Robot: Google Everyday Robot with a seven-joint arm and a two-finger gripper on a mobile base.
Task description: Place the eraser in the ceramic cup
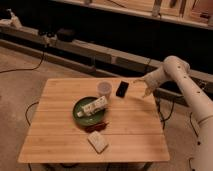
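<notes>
gripper hangs released, empty, over the wooden table's far right edge; flat black eraser lies beside the round ceramic cup.

The cup is a small, round, pale greyish-lilac cup with no handle showing. It stands upright, mouth up, on the wooden worktop near the far edge. What is inside it cannot be made out.

The eraser is a small, flat, black rectangular block, about as long as the cup is wide. It lies flat just to the right of the cup as seen here, close to it but apart, its long side running roughly away from the camera.

The end effector hangs farther right of the cup, beyond the eraser and clear of it, fingers apart and empty.
</notes>
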